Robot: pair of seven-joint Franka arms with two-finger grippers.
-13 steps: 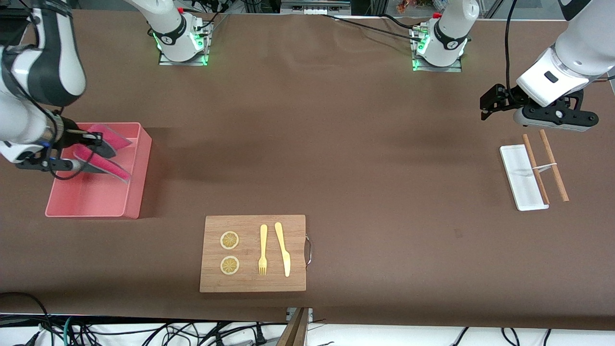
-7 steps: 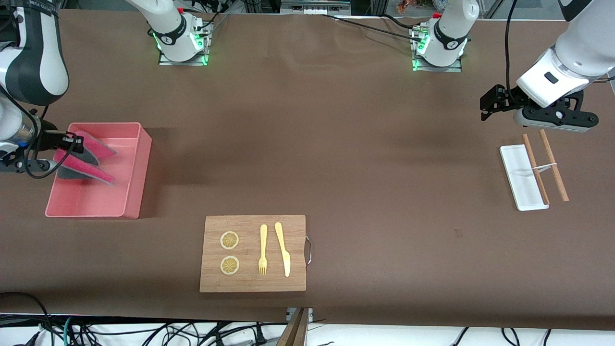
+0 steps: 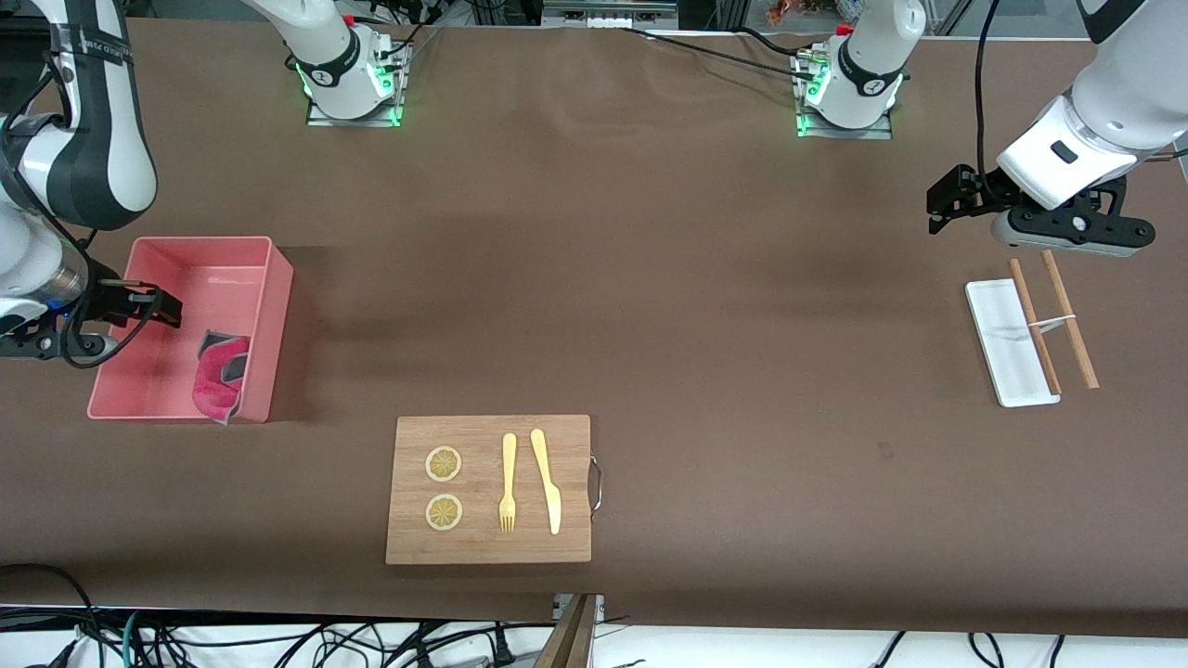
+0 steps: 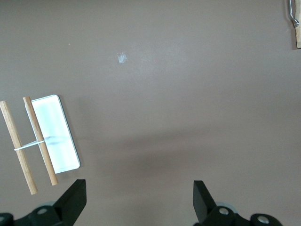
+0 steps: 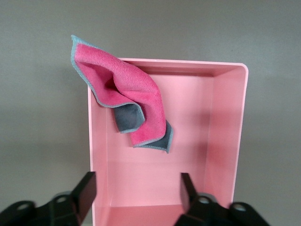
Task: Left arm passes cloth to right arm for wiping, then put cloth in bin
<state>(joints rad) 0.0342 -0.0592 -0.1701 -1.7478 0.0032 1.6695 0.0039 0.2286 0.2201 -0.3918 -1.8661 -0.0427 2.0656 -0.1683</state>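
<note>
The cloth (image 3: 221, 371), magenta-pink with a dark grey underside, lies crumpled in the pink bin (image 3: 271, 278), in the corner nearest the front camera. In the right wrist view the cloth (image 5: 127, 99) has one corner hanging over the bin's wall (image 5: 225, 141). My right gripper (image 3: 165, 309) is open and empty above the bin, also shown in its wrist view (image 5: 138, 190). My left gripper (image 3: 937, 210) is open and empty, waiting over bare table at the left arm's end, seen too in its wrist view (image 4: 139, 197).
A wooden cutting board (image 3: 489, 489) with two lemon slices, a fork and a knife lies near the front camera. A small white tray (image 3: 1000, 353) and two tied wooden sticks (image 3: 1069, 320) lie close to the left gripper, also in the left wrist view (image 4: 54, 134).
My right gripper has opened and let go of the cloth, which dropped into the bin's corner nearest the front camera. The left arm has not moved.
</note>
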